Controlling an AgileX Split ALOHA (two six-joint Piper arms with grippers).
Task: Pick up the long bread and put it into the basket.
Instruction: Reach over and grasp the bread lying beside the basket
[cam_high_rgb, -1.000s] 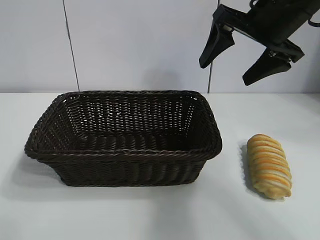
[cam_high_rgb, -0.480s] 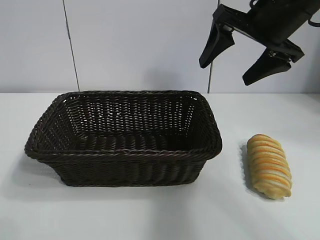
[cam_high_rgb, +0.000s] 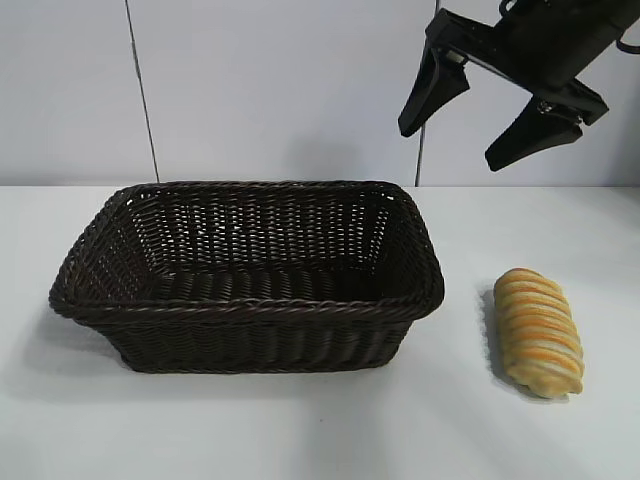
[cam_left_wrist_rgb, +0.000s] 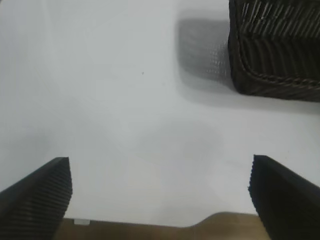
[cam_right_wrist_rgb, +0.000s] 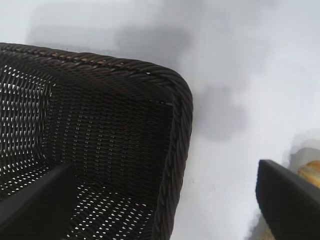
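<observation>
The right gripper (cam_high_rgb: 495, 128) hangs at the upper right of the exterior view, fingers spread wide with nothing between them, well above the table (cam_high_rgb: 300, 430). The long bread (cam_high_rgb: 538, 331) sits low and right in that frame, down and a bit right of those fingertips, touching nothing. Its long axis runs roughly front to back, tilted slightly, so the open fingers would likely need to straddle its short width. The basket (cam_high_rgb: 250, 310), empty, fills the left-centre, its right rim near the loaf with bare table between. Plenty of open room all round the bread. The left gripper (cam_left_wrist_rgb: 160, 200) is also spread wide and empty, over bare table beside a basket corner, so the right arm looks nearer.
</observation>
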